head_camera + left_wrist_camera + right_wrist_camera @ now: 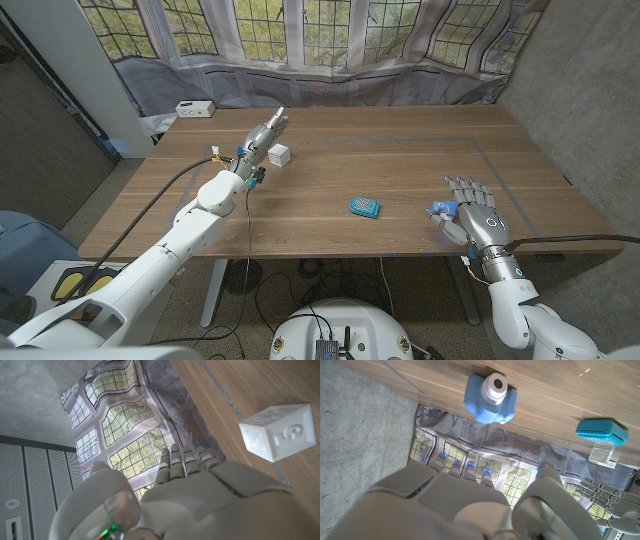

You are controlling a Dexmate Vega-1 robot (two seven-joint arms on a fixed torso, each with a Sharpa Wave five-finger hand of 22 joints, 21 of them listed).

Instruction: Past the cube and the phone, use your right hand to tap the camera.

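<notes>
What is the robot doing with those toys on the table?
The robot's right hand is open right beside a little blue camera near the table's front edge, about to tap it. A teal phone lies in the middle. The left hand is stretched out, open, next to a white cube.

cube (279, 154) far left, phone (364, 207) mid-table, camera (440, 210) right.

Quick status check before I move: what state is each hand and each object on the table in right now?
left hand: empty, fingers straight, beside the cube
right hand: empty, fingers apart, next to the camera
cube: sitting on the table, untouched
phone: lying flat mid-table
camera: on the table, lens end facing the table's front edge
</notes>
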